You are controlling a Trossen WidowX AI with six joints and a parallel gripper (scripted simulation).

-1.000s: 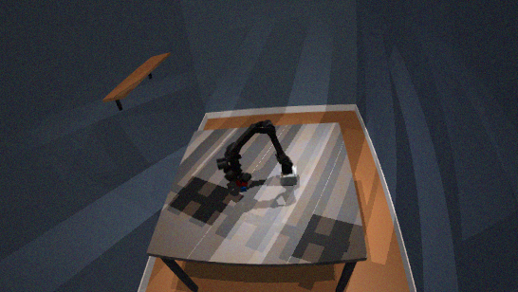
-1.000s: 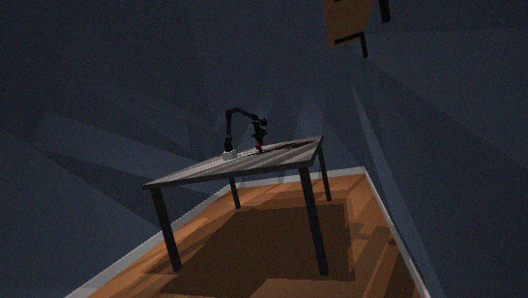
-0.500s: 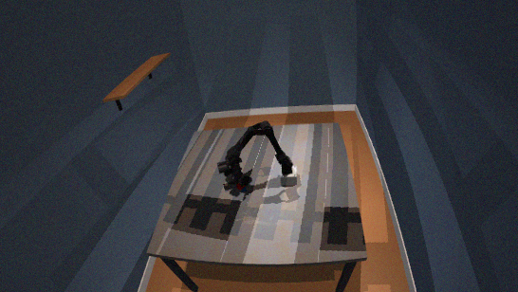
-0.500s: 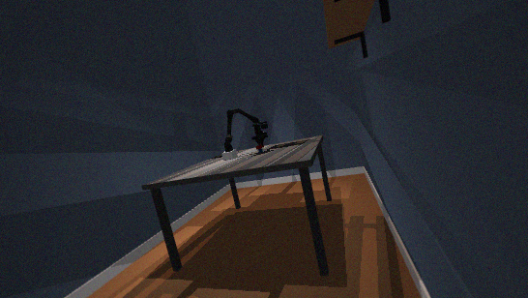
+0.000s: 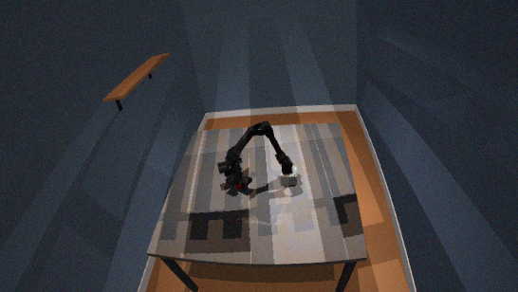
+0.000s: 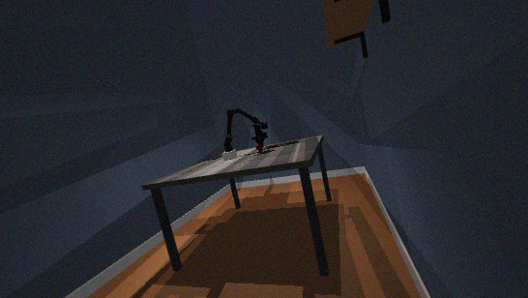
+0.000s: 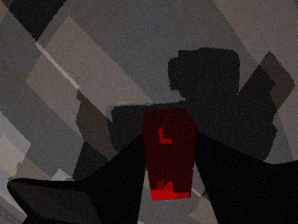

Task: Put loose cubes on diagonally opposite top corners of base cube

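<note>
A red cube [image 5: 240, 187] [image 6: 259, 146] [image 7: 169, 150] is between the two fingers of my gripper [image 5: 239, 183] [image 6: 259, 143] [image 7: 170, 142], which is shut on it and points down. In the exterior view a small blue patch [image 6: 260, 151], apparently a cube, shows just below the red cube, low at the table surface. Whether the red cube touches it cannot be told. No blue shows in the wrist view; the held cube and the fingers hide part of the area there. A third cube cannot be made out in any view.
The table [image 5: 289, 237] [image 6: 218, 170] [image 7: 115, 55] carries strong striped shadows. The arm's pale base block [image 5: 288, 180] [image 6: 229, 155] stands on it, to the right of the gripper in the top view. An orange bench [image 5: 138, 78] [image 6: 348, 19] is away from the table.
</note>
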